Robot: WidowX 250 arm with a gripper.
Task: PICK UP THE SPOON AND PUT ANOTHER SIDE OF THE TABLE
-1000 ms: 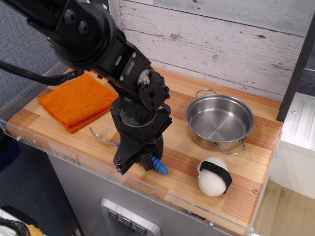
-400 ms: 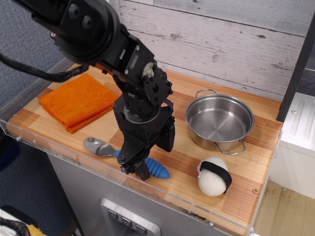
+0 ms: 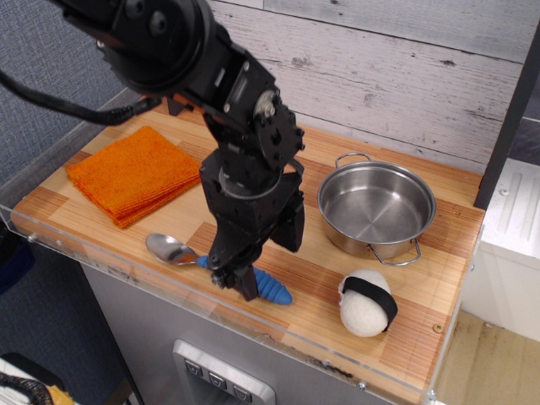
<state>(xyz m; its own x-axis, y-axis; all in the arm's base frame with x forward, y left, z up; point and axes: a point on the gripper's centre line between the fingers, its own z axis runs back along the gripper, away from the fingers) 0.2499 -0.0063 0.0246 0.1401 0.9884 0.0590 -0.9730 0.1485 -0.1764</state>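
A: What changed?
B: The hand (image 3: 237, 280) has lifted a little; the spoon (image 3: 218, 266), half hidden a second ago, now lies flat near the table's (image 3: 439, 253) front edge, about seven o'clock from the pot (image 3: 375, 207).
A: Grasped?
B: No; it looks let go, fingers just above the blue handle.

Spoon (image 3: 173, 251) shiny metal, ribbed handle; table (image 3: 422, 291) wood-grain.

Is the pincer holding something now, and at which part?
The pincer sits over the spoon at the middle of its blue handle, but it is open and does not grip it. The spoon seems to lie on the table.
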